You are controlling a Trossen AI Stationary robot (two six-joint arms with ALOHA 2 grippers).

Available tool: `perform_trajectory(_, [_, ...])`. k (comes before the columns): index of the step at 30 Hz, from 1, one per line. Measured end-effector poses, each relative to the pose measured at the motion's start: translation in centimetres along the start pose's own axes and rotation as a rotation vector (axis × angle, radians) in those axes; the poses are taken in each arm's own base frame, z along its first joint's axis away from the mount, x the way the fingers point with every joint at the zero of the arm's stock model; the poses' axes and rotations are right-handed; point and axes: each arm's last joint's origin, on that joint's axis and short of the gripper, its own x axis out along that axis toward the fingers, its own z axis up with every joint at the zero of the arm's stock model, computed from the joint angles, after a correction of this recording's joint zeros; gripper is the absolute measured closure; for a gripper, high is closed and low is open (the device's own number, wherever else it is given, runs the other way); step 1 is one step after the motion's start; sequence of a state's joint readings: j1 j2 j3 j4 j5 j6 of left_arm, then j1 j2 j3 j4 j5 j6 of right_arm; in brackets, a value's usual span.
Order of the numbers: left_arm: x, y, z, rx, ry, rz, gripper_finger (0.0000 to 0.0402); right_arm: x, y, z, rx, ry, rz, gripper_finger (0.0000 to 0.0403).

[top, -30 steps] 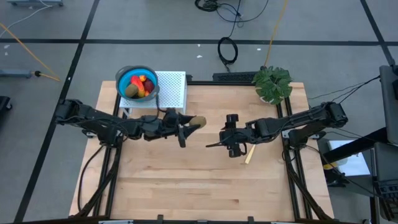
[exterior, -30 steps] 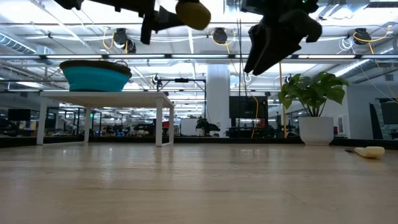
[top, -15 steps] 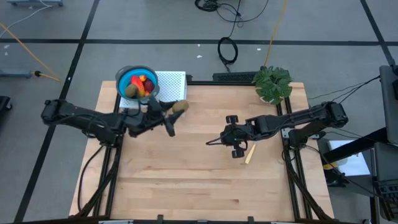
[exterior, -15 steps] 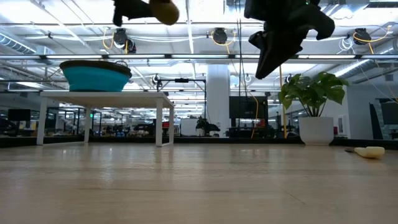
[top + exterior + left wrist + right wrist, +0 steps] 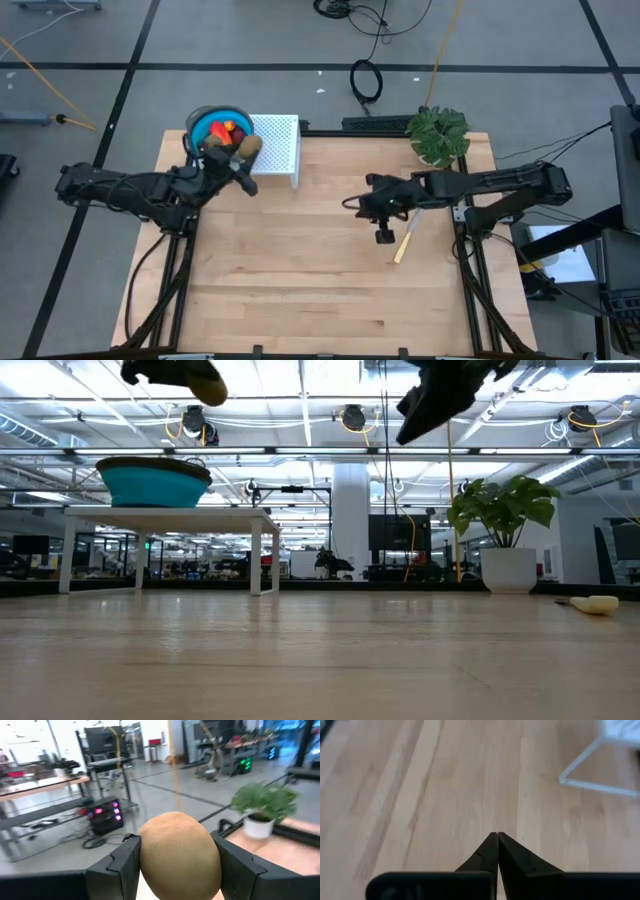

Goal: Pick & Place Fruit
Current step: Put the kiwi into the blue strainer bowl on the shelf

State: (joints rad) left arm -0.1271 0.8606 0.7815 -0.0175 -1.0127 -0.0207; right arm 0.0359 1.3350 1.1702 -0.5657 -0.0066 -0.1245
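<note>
A brown kiwi (image 5: 248, 146) is held in my left gripper (image 5: 240, 155), high above the table beside the near right rim of the blue bowl (image 5: 203, 127). The low view shows the kiwi (image 5: 207, 380) above and right of the bowl (image 5: 155, 482). The bowl rests on a white stand (image 5: 276, 143) and holds a second kiwi (image 5: 212, 146) with red and orange fruit (image 5: 230, 133). My right gripper (image 5: 349, 203) hangs shut and empty over the table's middle right, slanting down. My left gripper pinches the kiwi's two sides (image 5: 150, 860) between its two fingers (image 5: 117, 865), which come level from the table's left. The kiwi's rounded end sticks out past the fingertips. It is lifted clear, above the height of the bowl's rim.
A knife with a pale yellow handle (image 5: 405, 243) lies on the table near my right gripper. A potted green plant (image 5: 438, 135) stands at the far right corner. The wooden table's near half (image 5: 300, 300) is bare wood.
My left gripper has carried the kiwi up and toward the table's far left, from the table's middle to beside the bowl, rolling as it went. My right gripper has shut, risen a little and turned in place.
</note>
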Motion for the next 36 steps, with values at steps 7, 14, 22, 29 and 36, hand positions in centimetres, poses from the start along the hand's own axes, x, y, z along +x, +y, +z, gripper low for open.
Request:
perform_trajectory(7, [-0.3,2.2,-0.4,0.024,0.050,0.068,0.0199,-3.2,-0.8,0.3,0.008,-0.127,0.051,0.0402])
perform_trajectory(14, [0.4,3.7,-1.0,0.042,0.098,0.165,0.0199,-6.1,-0.7,0.2,-0.003,-0.223,0.114,0.0402])
perform_trajectory(22, [1.6,5.4,-1.4,0.028,0.139,0.289,0.0199,-9.1,-0.4,-0.8,0.008,-0.303,0.106,0.0403])
perform_trajectory(29, [2.5,6.6,-1.6,0.004,0.166,0.293,0.0199,-9.7,0.3,-4.8,0.085,-0.455,0.105,0.0403])
perform_trajectory(36, [3.1,7.7,-1.6,-0.029,0.179,0.308,0.0199,-10.3,1.0,-9.1,0.161,-0.547,0.120,0.0403])
